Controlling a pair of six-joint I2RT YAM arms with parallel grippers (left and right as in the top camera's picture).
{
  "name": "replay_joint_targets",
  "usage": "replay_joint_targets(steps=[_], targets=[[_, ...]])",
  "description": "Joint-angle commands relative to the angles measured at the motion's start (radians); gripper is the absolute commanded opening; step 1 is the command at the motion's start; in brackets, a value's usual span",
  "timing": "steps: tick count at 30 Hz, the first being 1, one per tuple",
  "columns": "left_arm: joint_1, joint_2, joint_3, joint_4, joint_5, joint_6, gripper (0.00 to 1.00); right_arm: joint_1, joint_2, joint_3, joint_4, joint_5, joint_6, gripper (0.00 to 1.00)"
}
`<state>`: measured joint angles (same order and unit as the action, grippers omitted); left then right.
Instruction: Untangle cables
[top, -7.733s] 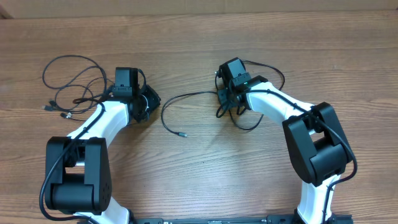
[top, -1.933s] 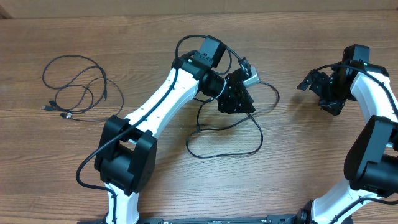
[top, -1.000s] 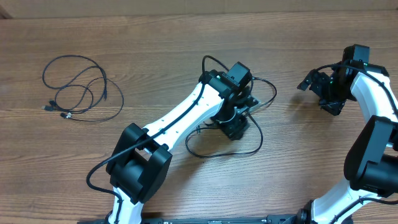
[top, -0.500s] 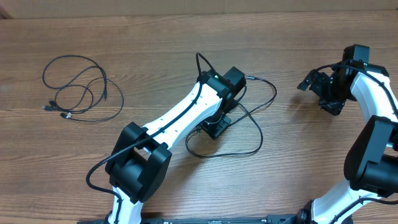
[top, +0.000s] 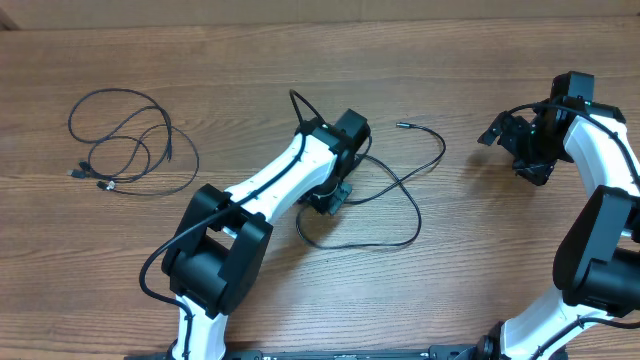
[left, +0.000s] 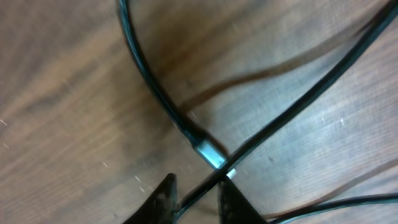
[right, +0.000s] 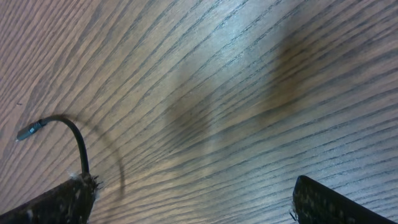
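A black cable (top: 400, 195) lies looped at the table's middle, its silver tip (top: 400, 125) pointing left. My left gripper (top: 325, 195) is down on the loop's left side. In the left wrist view its jaws (left: 196, 183) are nearly together with a thin strand of that cable (left: 298, 106) running between them. A second strand ending in a silver plug (left: 208, 149) crosses just ahead of the tips. More cables (top: 120, 140) lie coiled at the far left. My right gripper (top: 518, 145) hangs wide open at the right (right: 196, 196), nothing between its fingers.
A short thin black wire with a pale tip (right: 28, 130) curls up beside the right gripper's left finger. The left arm (top: 270, 185) stretches diagonally across the middle. The table's back edge (top: 320, 22) runs along the top.
My left gripper has slid right and toward the front to the cable loop, and its jaws have closed in on a strand. The right arm has lifted away to the right and opened its gripper.
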<state>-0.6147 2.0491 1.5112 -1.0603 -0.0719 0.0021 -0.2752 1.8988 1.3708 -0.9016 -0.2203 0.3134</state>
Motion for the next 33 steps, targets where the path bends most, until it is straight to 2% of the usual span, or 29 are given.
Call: replay_joint_targets(steps=[1,2,10,14,17,19,21,22,28,31,33], targets=[[0.029,0.006,-0.005,0.042,0.021,-0.003,0.08,-0.001,-0.023,0.018,0.003,0.007,-0.008,1.0],[0.033,0.006,-0.005,0.055,0.022,-0.003,0.04,-0.001,-0.023,0.018,0.003,0.007,-0.008,1.0],[0.049,0.006,-0.005,0.146,0.055,-0.01,0.05,-0.001,-0.023,0.018,0.003,0.007,-0.008,1.0],[0.051,0.006,-0.005,0.14,0.063,-0.008,0.22,-0.001,-0.023,0.018,0.003,0.007,-0.008,1.0],[0.054,0.006,-0.005,0.11,0.129,0.066,0.36,-0.001,-0.023,0.018,0.003,0.007,-0.008,1.0],[0.061,0.006,-0.005,0.087,0.201,0.119,0.6,-0.001,-0.023,0.018,0.003,0.007,-0.008,1.0],[0.077,0.006,-0.005,0.074,0.25,0.139,0.73,-0.001,-0.023,0.018,0.003,0.007,-0.008,1.0],[0.089,0.006,-0.005,0.069,0.261,0.145,0.76,-0.001,-0.023,0.018,0.003,0.007,-0.008,1.0],[0.158,0.006,-0.006,0.037,0.301,0.156,0.8,-0.001,-0.023,0.018,0.003,0.007,-0.008,1.0],[0.164,0.006,-0.018,0.047,0.301,0.155,0.7,-0.001,-0.023,0.018,0.003,0.007,-0.008,1.0],[0.161,0.006,-0.035,0.068,0.302,0.15,0.68,-0.001,-0.023,0.018,0.003,0.007,-0.008,1.0]])
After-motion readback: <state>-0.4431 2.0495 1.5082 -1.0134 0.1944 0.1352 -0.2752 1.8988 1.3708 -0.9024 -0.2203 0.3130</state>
